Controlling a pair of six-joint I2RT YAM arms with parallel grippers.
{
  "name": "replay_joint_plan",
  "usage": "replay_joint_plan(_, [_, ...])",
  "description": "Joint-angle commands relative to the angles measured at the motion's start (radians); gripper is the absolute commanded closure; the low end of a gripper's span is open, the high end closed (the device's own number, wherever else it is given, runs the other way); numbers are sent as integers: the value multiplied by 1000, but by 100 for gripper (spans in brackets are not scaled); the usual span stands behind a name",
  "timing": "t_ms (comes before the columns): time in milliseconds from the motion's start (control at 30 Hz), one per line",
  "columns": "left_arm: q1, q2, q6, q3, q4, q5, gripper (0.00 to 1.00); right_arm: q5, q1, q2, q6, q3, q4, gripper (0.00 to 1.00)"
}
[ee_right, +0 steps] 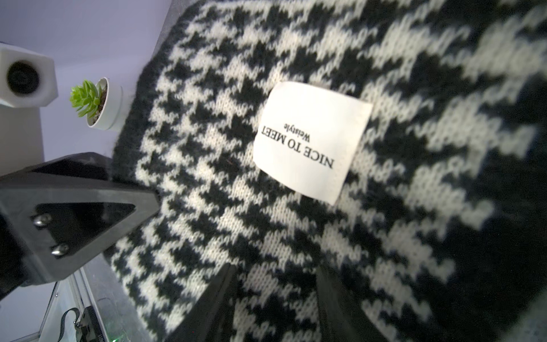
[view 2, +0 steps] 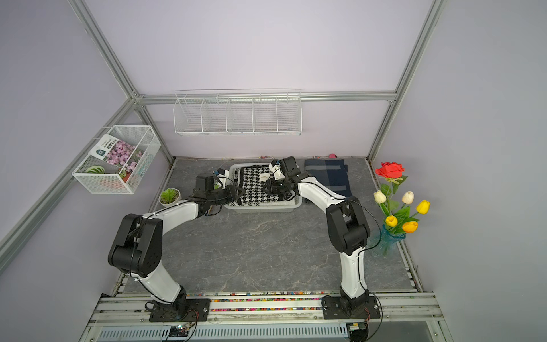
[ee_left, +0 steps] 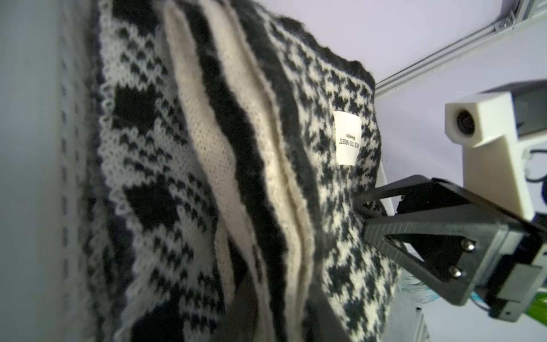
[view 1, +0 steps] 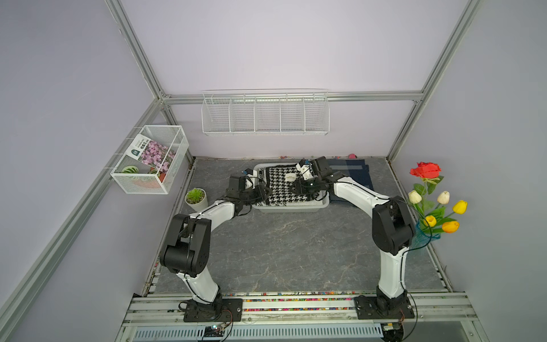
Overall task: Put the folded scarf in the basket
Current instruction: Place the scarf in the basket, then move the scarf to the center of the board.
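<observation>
Scarf (view 1: 281, 189) lies inside the basket (view 1: 296, 208), fingers of the right gripper (ee_left: 362, 213) parted on the knit, left gripper (view 1: 262, 193) unreadable; lifting straight up probably keeps folds neat.

Houndstooth scarf (view 1: 278, 189) (folded), inside white basket (view 1: 291, 209)

Surface: you worked over a flat grey marble-patterned tabletop (view 1: 296, 242).
Far middle: your shallow rectangular white perforated plastic basket (view 1: 291, 209) sat flat on it, close to the back edge.
Right of the basket: a folded navy cloth with grey stripes (view 1: 355, 174) lay flat just beside it; you could not see whether they touched.
Left edge: a small white pot with a green succulent (view 1: 196, 199) stood upright, apart from the basket.
Right edge: a translucent blue vase of flowers (view 2: 387, 241) stood.
</observation>
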Motion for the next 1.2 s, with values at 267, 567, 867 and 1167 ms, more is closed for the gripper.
replay_joint_plan(267, [11,-215,4,-91,0,-81,42,101,-8,-260,-28,-138,-38,48])
replay_joint_plan(567, [11,-410,14,-246,14,-131,35,269,-99,-393,-39,-312,-11,49])
replay_joint_plan(867, [9,-698,79,-499,126,-99,20,460,-187,-311,-68,-356,83,54])
replay_joint_plan(1167, [9,-729,67,-563,182,-105,0,450,-267,-26,-89,-102,-6,52])
